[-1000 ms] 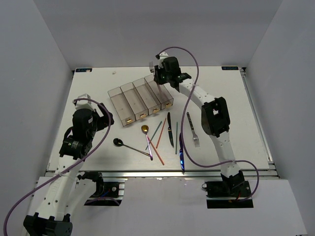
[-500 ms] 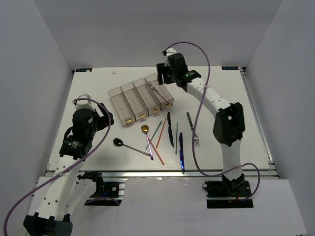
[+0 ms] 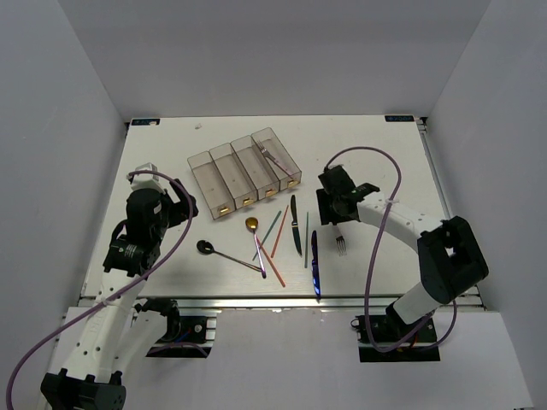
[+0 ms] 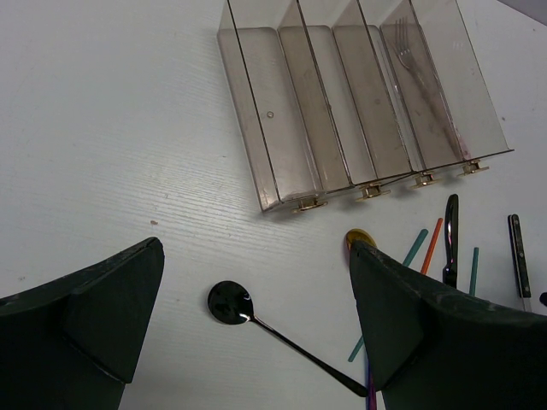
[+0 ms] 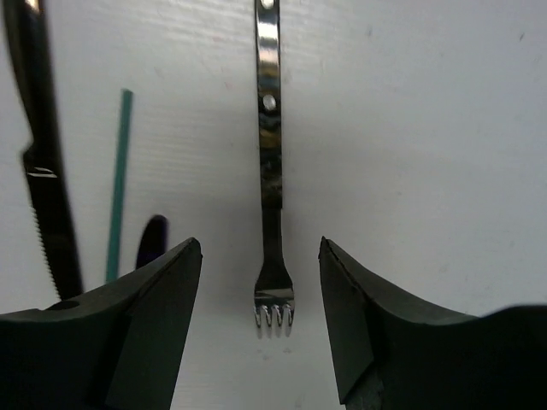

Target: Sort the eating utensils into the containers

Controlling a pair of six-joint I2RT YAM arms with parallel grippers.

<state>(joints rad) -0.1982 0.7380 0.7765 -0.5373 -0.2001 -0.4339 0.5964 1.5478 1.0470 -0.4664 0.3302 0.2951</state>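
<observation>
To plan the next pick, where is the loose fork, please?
The fork lies on the table right of centre in the top view, beneath the right gripper, right of the blue knife.

No writing can be read from here. The yellowish tags (image 4: pixel 309 203) on the containers (image 4: pixel 256 128) show no legible lettering; the far-corner stickers (image 3: pixel 142 121) on the counter (image 3: pixel 385 154) are too small.
</observation>
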